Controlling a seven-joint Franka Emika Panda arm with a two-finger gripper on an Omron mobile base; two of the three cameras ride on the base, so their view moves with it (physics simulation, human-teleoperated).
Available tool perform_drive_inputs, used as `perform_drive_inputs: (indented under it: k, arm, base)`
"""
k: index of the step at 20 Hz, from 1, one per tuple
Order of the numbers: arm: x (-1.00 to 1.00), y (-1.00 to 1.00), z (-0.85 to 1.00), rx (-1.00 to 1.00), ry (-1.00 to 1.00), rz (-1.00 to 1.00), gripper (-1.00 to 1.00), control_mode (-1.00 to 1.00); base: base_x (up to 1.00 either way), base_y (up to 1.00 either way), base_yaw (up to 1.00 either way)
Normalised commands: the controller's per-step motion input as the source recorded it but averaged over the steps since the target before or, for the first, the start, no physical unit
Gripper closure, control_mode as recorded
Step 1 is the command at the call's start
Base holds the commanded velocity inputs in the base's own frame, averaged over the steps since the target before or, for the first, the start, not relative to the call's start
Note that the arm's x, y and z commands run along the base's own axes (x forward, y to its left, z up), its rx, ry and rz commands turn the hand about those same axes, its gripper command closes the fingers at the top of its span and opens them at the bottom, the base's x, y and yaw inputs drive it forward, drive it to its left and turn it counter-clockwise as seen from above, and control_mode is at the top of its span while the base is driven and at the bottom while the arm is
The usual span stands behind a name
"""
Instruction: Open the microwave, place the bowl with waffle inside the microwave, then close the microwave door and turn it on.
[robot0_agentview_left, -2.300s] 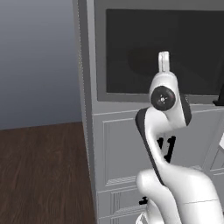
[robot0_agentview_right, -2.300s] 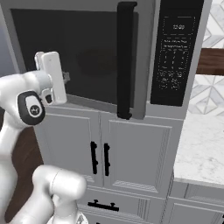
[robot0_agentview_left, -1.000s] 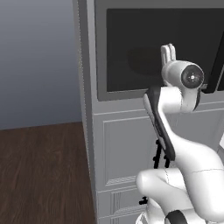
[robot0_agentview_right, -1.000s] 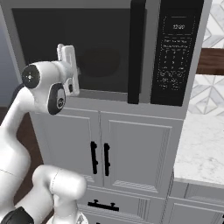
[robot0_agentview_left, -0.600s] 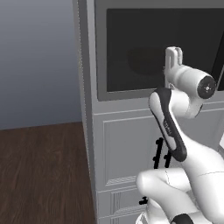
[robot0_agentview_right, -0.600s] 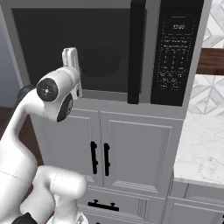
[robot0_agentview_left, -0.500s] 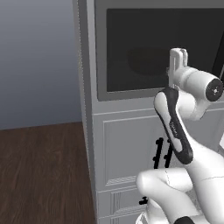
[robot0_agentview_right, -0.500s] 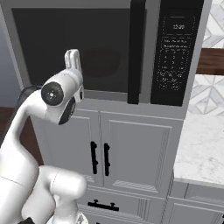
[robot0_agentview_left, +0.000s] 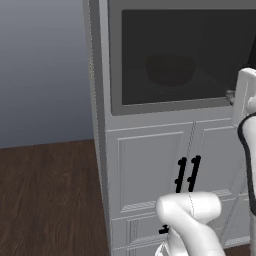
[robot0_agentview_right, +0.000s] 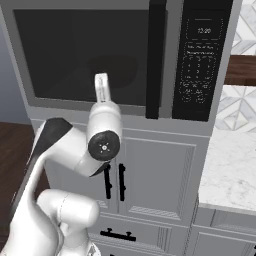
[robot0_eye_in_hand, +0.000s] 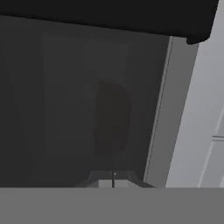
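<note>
Left base view: camera behind the arm on its left, facing forward at the microwave (robot0_agentview_left: 165, 55) front and the grey cabinet doors (robot0_agentview_left: 150, 175) below it, seen obliquely with the cabinet's left side wall and wood floor (robot0_agentview_left: 45, 195) in frame.

Right base view: from behind on the right, nearer head-on; shares the microwave door (robot0_agentview_right: 85, 55) glass and cabinet doors, and adds the control panel (robot0_agentview_right: 200, 60) and a marble worktop (robot0_agentview_right: 230, 170) at right.

Hand view: rolled sideways, very close to the door glass (robot0_eye_in_hand: 78, 100).
</note>
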Motion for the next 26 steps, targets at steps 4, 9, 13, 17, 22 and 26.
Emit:
perform_drive_inputs:
  k: [4,9,13,17,22,26]
  arm:
    - [-0.21,-0.83,-0.07,0.01,0.0,0.23,1.0,-1.0]
    - [-0.39,-1.0,-0.04,0.07,-0.02,0.11,1.0,-1.0]
    - [-0.07,-0.9,-0.05,0.03,-0.05,0.01,1.0,-1.0]
    - [0.26,-0.75,-0.05,0.02,-0.04,0.0,1.0,-1.0]
    - [0.36,-0.66,-0.03,0.0,-0.19,0.0,1.0,-1.0]
    - [0.13,-0.51,0.0,0.0,-0.21,0.0,1.0,-1.0]
  base:
    - [0.0,0.0,0.0]
    - [0.0,0.0,0.0]
    - [0.0,0.0,0.0]
    - [0.0,0.0,0.0]
    - [0.0,0.0,0.0]
    - [0.0,0.0,0.0]
